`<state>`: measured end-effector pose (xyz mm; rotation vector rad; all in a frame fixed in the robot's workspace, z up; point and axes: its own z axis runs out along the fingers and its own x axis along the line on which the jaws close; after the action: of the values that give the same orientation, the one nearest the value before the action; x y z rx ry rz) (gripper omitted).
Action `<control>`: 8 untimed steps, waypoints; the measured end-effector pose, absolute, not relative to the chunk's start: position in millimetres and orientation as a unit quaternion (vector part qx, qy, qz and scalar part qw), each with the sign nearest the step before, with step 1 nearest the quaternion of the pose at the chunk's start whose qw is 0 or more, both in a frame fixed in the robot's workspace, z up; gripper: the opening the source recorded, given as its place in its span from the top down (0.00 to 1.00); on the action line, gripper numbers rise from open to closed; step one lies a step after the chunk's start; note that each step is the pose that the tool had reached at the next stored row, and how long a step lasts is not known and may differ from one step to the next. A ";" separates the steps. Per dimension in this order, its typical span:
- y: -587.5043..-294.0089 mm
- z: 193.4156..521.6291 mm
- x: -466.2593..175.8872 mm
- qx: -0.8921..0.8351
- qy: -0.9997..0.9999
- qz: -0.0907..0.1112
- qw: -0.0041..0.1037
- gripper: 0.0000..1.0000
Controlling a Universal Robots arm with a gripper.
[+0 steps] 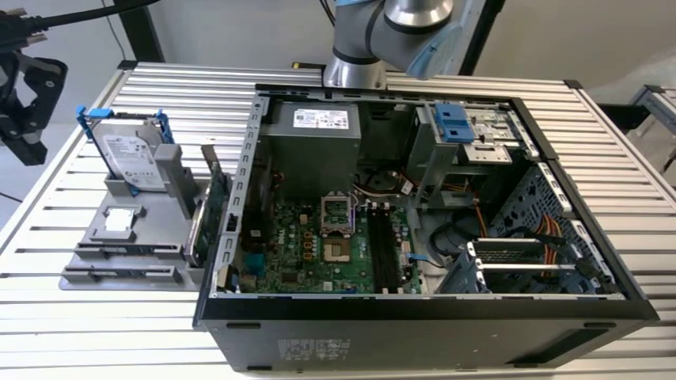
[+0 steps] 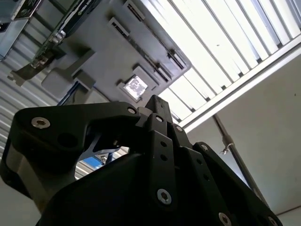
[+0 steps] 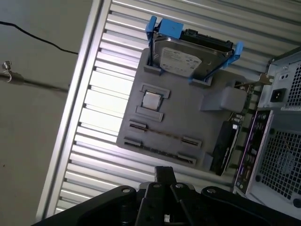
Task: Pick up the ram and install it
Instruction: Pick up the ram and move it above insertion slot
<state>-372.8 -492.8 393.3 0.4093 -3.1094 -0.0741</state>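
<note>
Grey tray [image 3: 188, 117], ram [image 3: 164, 135] edge-on, one hard drive [image 3: 188, 54]

One slatted aluminium table [image 1: 613, 158] carries one open black desktop computer case [image 1: 423, 336], which takes up the centre and right of the exterior view. Inside the case there is one green motherboard [image 1: 306, 253], one boxy silver power supply [image 1: 317, 134] at upper centre and one blue plastic drive caddy [image 1: 454, 123] at upper right. At the left of that view lies one flat grey plastic parts tray [image 1: 158, 210]. It holds one silver hard drive in a blue frame [image 1: 138, 154], one small square silver processor chip [image 1: 122, 218] and one green expansion card [image 1: 211, 210] standing on edge. At lower left it also holds what look like two thin bluish-grey ram sticks [image 1: 125, 251] [image 1: 119, 273], edge-on in two rows. One silver-and-blue robot arm [image 1: 391, 32] enters at the top edge. One black gripper [image 3: 164, 170] appears in both wrist views.
</note>
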 end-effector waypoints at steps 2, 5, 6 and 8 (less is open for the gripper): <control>-492.8 393.4 -372.8 0.136 -0.990 -0.024 0.002 1.00; -492.8 393.4 -372.8 0.143 -0.989 -0.024 0.003 1.00; -492.8 393.4 -372.8 0.146 -0.989 -0.024 0.003 1.00; -492.8 393.5 -372.8 0.151 -0.988 -0.024 0.003 1.00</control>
<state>-372.8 -492.8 393.5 0.4741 -3.0992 -0.0740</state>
